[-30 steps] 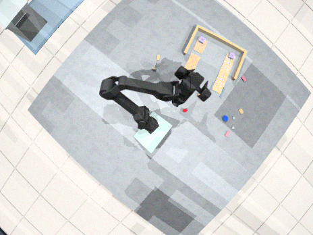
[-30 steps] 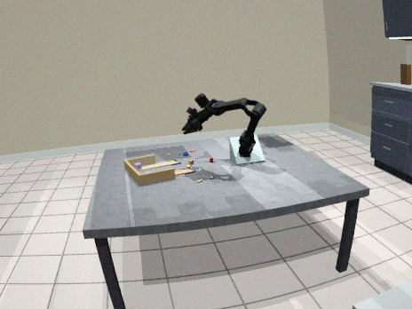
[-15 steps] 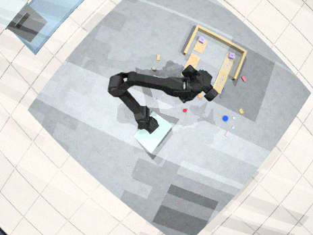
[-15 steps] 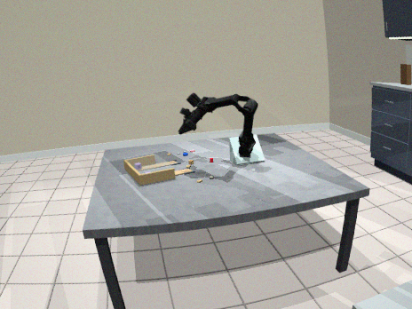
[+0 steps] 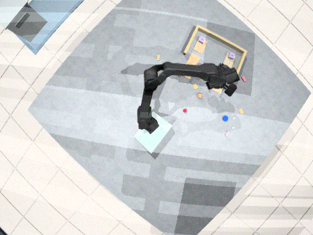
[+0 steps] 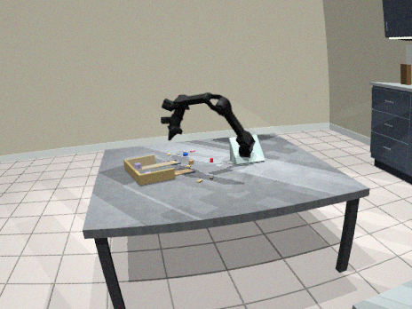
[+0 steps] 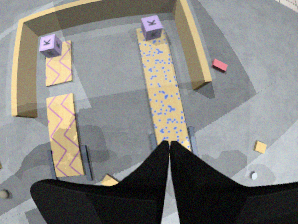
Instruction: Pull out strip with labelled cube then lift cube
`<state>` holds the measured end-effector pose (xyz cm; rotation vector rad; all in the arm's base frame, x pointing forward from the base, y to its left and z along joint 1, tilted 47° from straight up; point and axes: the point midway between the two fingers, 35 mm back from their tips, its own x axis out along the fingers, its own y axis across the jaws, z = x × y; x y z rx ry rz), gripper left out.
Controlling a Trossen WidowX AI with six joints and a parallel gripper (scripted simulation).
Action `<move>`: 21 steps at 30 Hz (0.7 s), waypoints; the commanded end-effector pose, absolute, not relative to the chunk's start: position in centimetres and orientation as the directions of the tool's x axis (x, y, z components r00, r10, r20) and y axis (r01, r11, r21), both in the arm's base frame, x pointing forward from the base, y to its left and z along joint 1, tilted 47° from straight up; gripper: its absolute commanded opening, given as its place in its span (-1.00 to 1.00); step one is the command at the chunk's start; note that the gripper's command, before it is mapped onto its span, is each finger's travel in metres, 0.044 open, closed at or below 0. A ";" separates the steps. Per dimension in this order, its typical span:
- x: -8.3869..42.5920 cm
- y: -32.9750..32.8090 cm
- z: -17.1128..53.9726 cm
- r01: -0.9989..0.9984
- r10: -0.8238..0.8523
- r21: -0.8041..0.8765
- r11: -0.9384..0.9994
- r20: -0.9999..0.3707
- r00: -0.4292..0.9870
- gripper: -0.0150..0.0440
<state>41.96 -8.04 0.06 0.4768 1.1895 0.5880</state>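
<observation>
A blue-speckled strip (image 5: 229,61) (image 7: 164,90) is in one piece. A lilac cube (image 5: 231,55) (image 6: 138,165) (image 7: 151,27) marked K sits on its far end. A zigzag strip is in two parts with a gap: a near piece (image 5: 193,59) (image 7: 64,132) and a far piece (image 5: 200,46) (image 7: 65,75). Another lilac cube (image 5: 202,40) (image 7: 50,46) marked K is at the far piece's outer end. My gripper (image 6: 170,138) (image 7: 169,145) is shut and empty, high above the table. In the wrist view its tips cover part of the speckled strip's near end.
A three-sided wooden wall (image 5: 222,38) (image 6: 155,177) surrounds the cubes. Low dark rails (image 7: 86,162) flank the strips' near ends. A blue ball (image 5: 225,118) (image 6: 186,154), a red piece (image 5: 185,111) (image 6: 211,160), an orange block (image 5: 200,95) and a red block (image 5: 243,79) (image 7: 220,65) lie around.
</observation>
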 end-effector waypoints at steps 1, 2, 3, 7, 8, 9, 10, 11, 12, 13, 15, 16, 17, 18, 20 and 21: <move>42.7 -7.1 -2.7 -0.251 0.677 0.639 0.727 -0.728 0.106 -0.49; 42.7 -6.9 -3.2 -0.268 0.682 0.644 0.717 -0.728 0.074 -0.49; 42.8 -6.7 -3.8 -0.285 0.686 0.650 0.705 -0.727 0.041 -0.49; 42.5 -5.8 -6.1 -0.348 0.698 0.679 0.646 -0.710 -0.092 -0.49; 42.3 -5.7 -6.6 -0.360 0.699 0.687 0.631 -0.705 -0.119 -0.49; 42.3 -5.6 -6.8 -0.367 0.700 0.692 0.622 -0.701 -0.135 -0.49; 42.2 -5.5 -6.9 -0.369 0.700 0.693 0.619 -0.700 -0.140 -0.49; 42.2 -5.5 -6.9 -0.369 0.700 0.693 0.619 -0.700 -0.140 -0.49; 42.2 -5.5 -6.9 -0.369 0.700 0.693 0.619 -0.700 -0.140 -0.49; 42.2 -5.5 -6.9 -0.369 0.700 0.693 0.619 -0.700 -0.140 -0.49; 42.2 -5.5 -6.9 -0.369 0.700 0.693 0.619 -0.700 -0.140 -0.49; 42.1 -5.6 -7.0 -0.369 0.700 0.693 0.619 -0.700 -0.140 -0.49; 41.9 -5.8 -7.1 -0.369 0.700 0.693 0.619 -0.700 -0.140 -0.49; 41.8 -5.9 -7.2 -0.369 0.700 0.693 0.619 -0.700 -0.140 -0.49; 41.8 -5.8 -7.3 -0.369 0.700 0.693 0.619 -0.700 -0.140 -0.49; 41.8 -5.7 -7.4 -0.369 0.700 0.693 0.619 -0.700 -0.140 -0.49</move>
